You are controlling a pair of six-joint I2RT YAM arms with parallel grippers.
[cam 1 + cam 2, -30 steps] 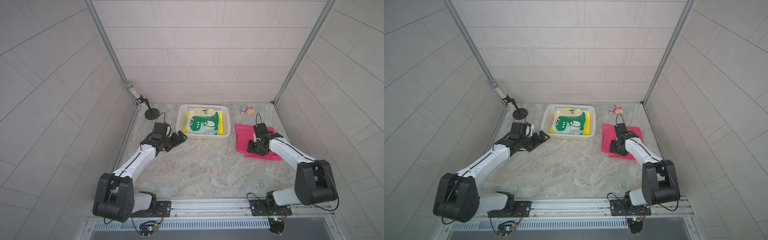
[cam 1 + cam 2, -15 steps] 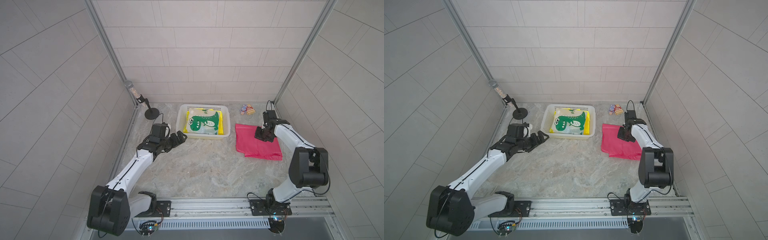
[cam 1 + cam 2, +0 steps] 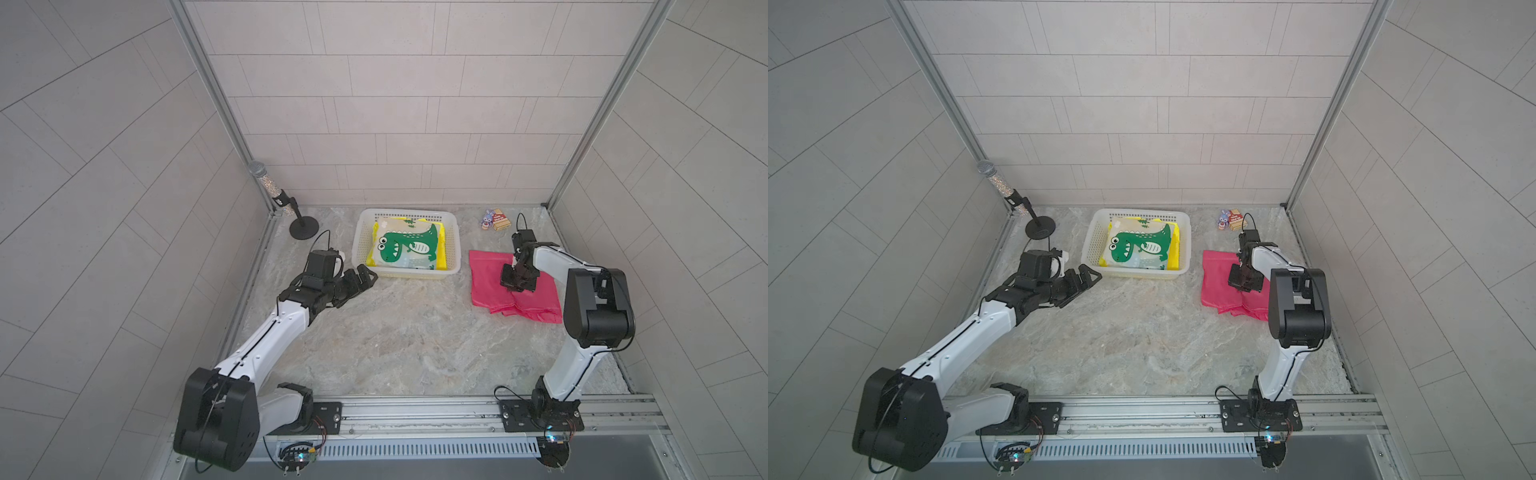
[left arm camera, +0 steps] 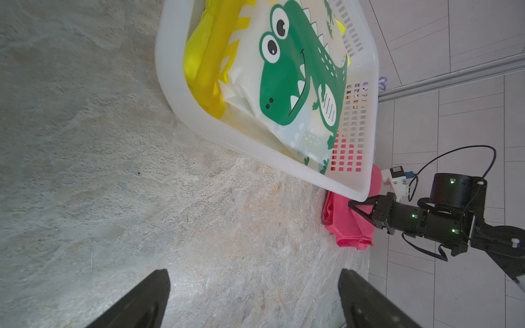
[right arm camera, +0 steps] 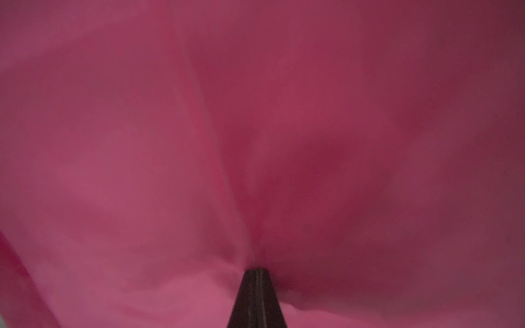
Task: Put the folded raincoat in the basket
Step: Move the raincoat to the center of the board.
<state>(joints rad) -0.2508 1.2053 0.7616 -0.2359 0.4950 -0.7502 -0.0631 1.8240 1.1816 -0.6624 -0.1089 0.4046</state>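
Note:
The pink folded raincoat [image 3: 486,272] [image 3: 1214,278] lies flat on the stone table, right of the basket. My right gripper [image 3: 514,289] [image 3: 1241,288] points down onto its middle. The right wrist view shows that gripper [image 5: 255,271] shut, pinching a pleat of pink raincoat [image 5: 170,142] fabric. The white perforated basket [image 3: 405,275] [image 3: 1133,275] [image 4: 176,93] holds a dinosaur-print raincoat [image 3: 409,247] over a yellow one. My left gripper [image 3: 361,276] [image 3: 1088,276] [image 4: 254,274] hovers open and empty just left of the basket's near corner.
A microphone on a black stand [image 3: 272,193] stands in the back left corner. A small toy figure and box [image 3: 494,219] sit at the back right. Tiled walls close in three sides, and a metal rail [image 3: 415,411] runs along the front edge.
The right gripper has closed. Half a second ago it was at the raincoat's far edge; now it is over the middle, pinching fabric. The left arm has barely moved.

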